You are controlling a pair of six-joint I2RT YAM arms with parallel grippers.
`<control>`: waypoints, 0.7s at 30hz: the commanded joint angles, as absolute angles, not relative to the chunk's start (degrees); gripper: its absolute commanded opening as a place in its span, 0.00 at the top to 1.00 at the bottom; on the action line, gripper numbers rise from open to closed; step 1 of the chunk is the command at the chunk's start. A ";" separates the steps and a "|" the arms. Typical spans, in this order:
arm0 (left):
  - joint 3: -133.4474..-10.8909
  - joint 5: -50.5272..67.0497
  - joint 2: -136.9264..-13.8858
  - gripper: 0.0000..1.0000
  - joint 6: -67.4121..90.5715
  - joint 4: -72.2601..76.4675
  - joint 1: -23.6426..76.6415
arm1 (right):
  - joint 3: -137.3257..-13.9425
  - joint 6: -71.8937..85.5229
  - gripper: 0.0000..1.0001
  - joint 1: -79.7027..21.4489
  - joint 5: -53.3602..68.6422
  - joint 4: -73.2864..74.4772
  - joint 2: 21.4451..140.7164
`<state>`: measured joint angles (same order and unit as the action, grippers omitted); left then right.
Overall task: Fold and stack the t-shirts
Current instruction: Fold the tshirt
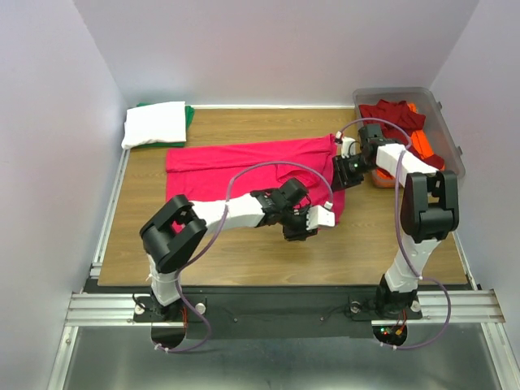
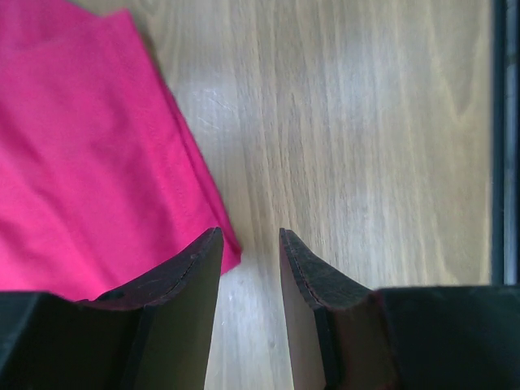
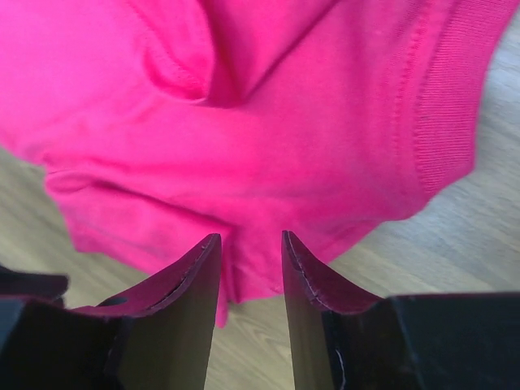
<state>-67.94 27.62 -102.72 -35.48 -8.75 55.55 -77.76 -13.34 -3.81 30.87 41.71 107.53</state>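
Left claw (image 2: 250, 234) hangs apart over bare bench (image 2: 366, 122), just beside a corner of the tee (image 2: 81, 146); closing here would miss it. Right claw (image 3: 250, 237), apart too, straddles its edge, perhaps over bunched layers, risking an uneven fold.

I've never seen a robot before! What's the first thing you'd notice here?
The bright pink shirt spread across the middle of the table jumps out first. The left arm and right arm both reach to its right end. A folded white shirt lies in the far left corner; a clear bin of red and orange clothes sits far right.
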 commanded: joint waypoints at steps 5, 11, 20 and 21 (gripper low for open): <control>-68.21 18.20 -110.03 0.56 -31.64 -1.85 55.99 | -76.20 -13.36 0.59 -3.60 26.72 38.41 108.98; -66.72 23.97 -108.56 0.92 -33.74 -7.37 56.51 | -75.76 -13.36 0.59 -3.43 24.44 38.41 110.83; -60.48 34.89 -100.02 1.00 -42.27 -20.21 58.80 | -75.15 -13.62 0.60 -3.43 24.08 38.41 109.78; -59.95 34.98 -99.41 1.00 -42.80 -20.65 58.97 | -75.06 -13.62 0.60 -3.34 24.08 38.50 109.60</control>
